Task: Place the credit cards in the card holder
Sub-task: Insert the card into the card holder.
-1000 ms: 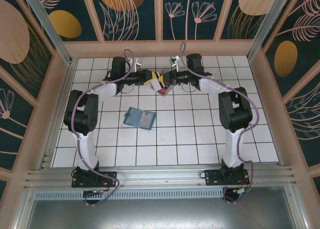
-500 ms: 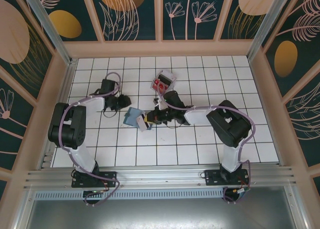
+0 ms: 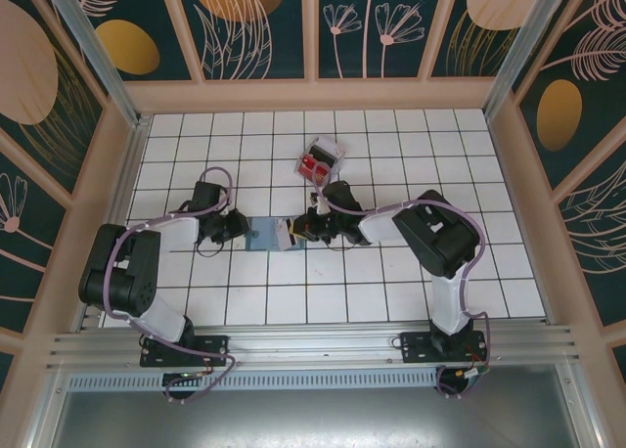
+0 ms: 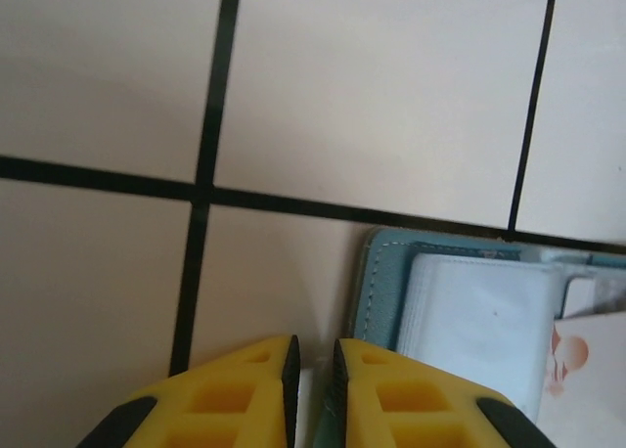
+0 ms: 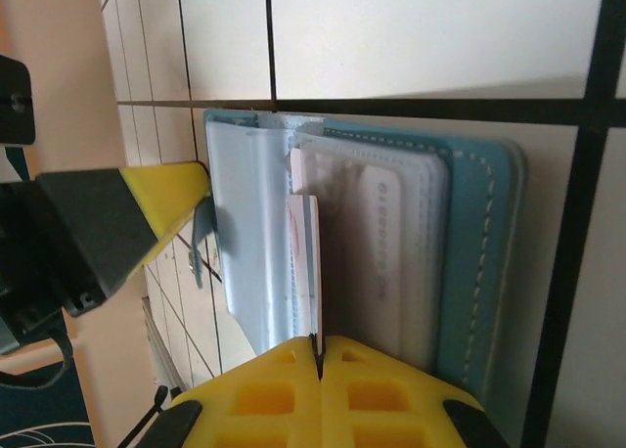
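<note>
Card holder (image 3: 262, 235) lies open on the white tiled table (image 3: 391, 272), pockets up, mid-table between the two grippers. One pale pocket seems to have a card in it already; hard to be sure.

Credit card (image 5: 311, 262), pale with some red, stands edge-on over the holder's inner pockets, its leading end against the pale-blue slot layers. Can't tell if it is in a slot or just resting on one.

Right gripper (image 5: 318, 342) is clamped tight on that card's near end, jaws flat together.

Left gripper (image 4: 313, 355) is at the holder's left edge. Its jaws stand part open beside the cover, so it isn't pinching the holder.

More red cards (image 3: 315, 164) sit in a clear tray (image 3: 333, 147) further back, well apart from the holder.

Step in hand, as judged: insertion of this one card, holder to be steadied from the left. Task partly done at best, since cards remain in the tray.

Next move calls for finding the lip of a free pocket, keeping the card low and in line with the slot, and pushing it in while the left side holds. Then the right lets go. Risk: the card jams on the stitched edge or drags the holder sideways.
</note>
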You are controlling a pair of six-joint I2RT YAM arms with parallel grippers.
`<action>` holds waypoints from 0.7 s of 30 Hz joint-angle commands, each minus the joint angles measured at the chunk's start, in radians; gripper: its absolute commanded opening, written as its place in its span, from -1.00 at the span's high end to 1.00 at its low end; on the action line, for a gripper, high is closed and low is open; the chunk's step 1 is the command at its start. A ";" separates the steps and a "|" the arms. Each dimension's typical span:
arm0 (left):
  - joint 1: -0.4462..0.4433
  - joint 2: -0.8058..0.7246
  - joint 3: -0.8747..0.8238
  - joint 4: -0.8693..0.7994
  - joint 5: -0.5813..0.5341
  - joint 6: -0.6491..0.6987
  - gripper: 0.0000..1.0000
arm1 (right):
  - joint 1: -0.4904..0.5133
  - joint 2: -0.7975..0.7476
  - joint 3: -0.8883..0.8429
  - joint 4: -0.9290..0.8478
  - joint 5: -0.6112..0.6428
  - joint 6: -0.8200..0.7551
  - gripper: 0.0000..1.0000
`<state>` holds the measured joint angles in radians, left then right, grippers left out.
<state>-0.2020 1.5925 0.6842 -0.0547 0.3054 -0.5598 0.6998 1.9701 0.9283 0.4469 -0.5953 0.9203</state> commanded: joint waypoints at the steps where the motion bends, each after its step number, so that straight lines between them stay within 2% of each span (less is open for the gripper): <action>1: -0.033 -0.008 -0.041 -0.051 0.070 -0.032 0.63 | -0.006 0.021 0.028 0.040 -0.005 0.003 1.00; 7: -0.049 0.003 -0.037 -0.027 0.085 -0.049 0.68 | -0.006 0.024 0.030 0.048 -0.024 -0.015 1.00; 15: -0.052 -0.005 -0.041 -0.042 0.061 -0.042 0.75 | -0.004 -0.081 -0.018 0.031 0.046 -0.084 1.00; 21: -0.051 0.002 -0.038 -0.039 0.063 -0.037 0.76 | -0.002 -0.054 -0.003 0.047 0.024 -0.114 1.00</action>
<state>-0.2379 1.5856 0.6674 -0.0517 0.3321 -0.5922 0.6945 1.9285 0.9161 0.4709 -0.5686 0.8455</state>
